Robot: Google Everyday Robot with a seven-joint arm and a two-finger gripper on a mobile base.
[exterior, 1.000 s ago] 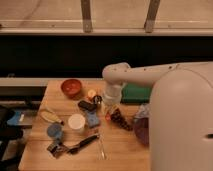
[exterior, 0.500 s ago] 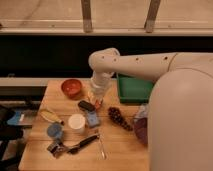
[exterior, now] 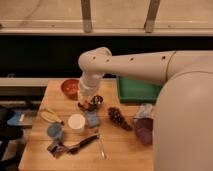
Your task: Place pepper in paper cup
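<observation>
A wooden table (exterior: 35,145) crowded with small items is seen from above. At the left, a blue cup (exterior: 54,131) is set near the front, with a yellow banana-like piece (exterior: 50,116) behind it and an orange-red bowl (exterior: 70,88) farther back. Just right of the blue cup, the white paper cup (exterior: 76,122) is stood upright with its mouth open. Behind and slightly right of it, the gripper (exterior: 91,103), carried on a thick white arm (exterior: 135,65), is raised above the tabletop. The small red-orange pepper (exterior: 86,105) is glimpsed at its tip. The gripper is closed on the pepper. A small blue object (exterior: 92,118) lies just in front of the gripper, a dark bunch of grapes (exterior: 119,117) is found to the right, and a green tray (exterior: 137,90) is placed behind that. Several risks can be judged from here. The slim, curved pepper could be held off-centre and dropped on the way. The light paper cup, so near the gripper, could be knocked over or pushed into the blue cup by a low sideways move. The small blue object could be dragged along. If the pepper is released off-centre, it could strike the rim and fall outside, or be dropped into the neighbouring blue cup.
</observation>
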